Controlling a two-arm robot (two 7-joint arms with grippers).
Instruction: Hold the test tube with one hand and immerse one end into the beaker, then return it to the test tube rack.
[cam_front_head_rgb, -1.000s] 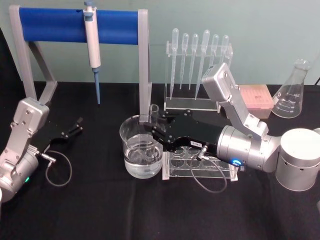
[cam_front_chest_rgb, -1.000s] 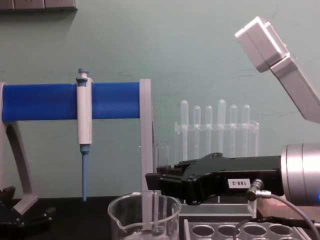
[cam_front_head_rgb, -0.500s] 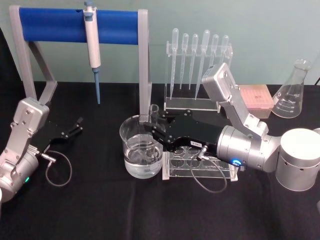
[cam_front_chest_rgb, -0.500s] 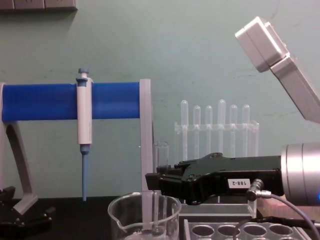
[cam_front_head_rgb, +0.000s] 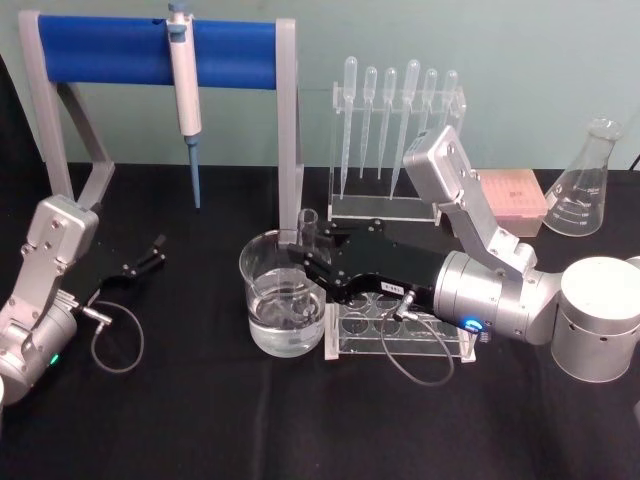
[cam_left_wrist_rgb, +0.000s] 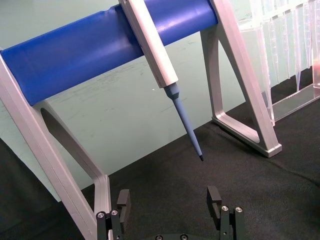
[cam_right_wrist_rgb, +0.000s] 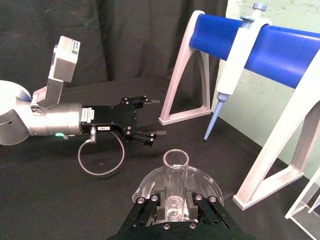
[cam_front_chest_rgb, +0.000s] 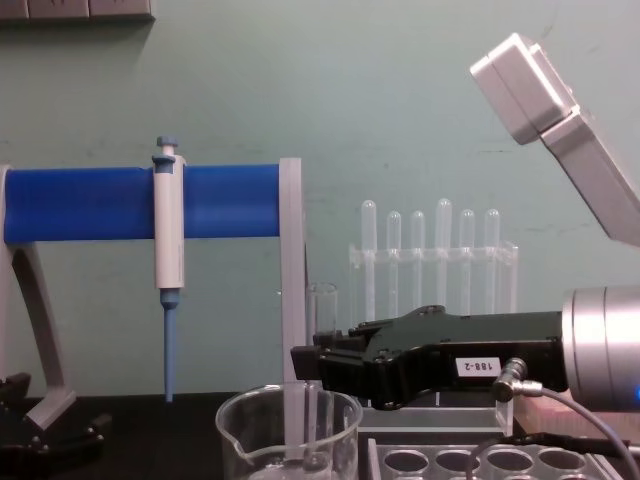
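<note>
The test tube (cam_front_head_rgb: 307, 222) stands upright with my right gripper (cam_front_head_rgb: 306, 256) shut on its middle. Its lower end reaches down inside the beaker (cam_front_head_rgb: 283, 305), which holds clear liquid. From the side, the tube's open rim (cam_front_chest_rgb: 322, 296) rises above the black right gripper (cam_front_chest_rgb: 312, 366) and its lower part shows through the beaker (cam_front_chest_rgb: 250, 440). The right wrist view looks down on the tube (cam_right_wrist_rgb: 175, 172) between the fingers (cam_right_wrist_rgb: 149, 206), over the beaker's rim (cam_right_wrist_rgb: 145, 186). My left gripper (cam_front_head_rgb: 152, 252) hangs open above the table at the left, nothing between its fingers (cam_left_wrist_rgb: 214, 196).
A clear tube rack (cam_front_head_rgb: 400, 325) lies under the right wrist, beside the beaker. Behind it stand a pipette rack (cam_front_head_rgb: 395, 140), a pink tip box (cam_front_head_rgb: 512, 200) and a conical flask (cam_front_head_rgb: 588, 180). A blue-barred stand (cam_front_head_rgb: 150, 50) holds a micropipette (cam_front_head_rgb: 185, 85) at back left.
</note>
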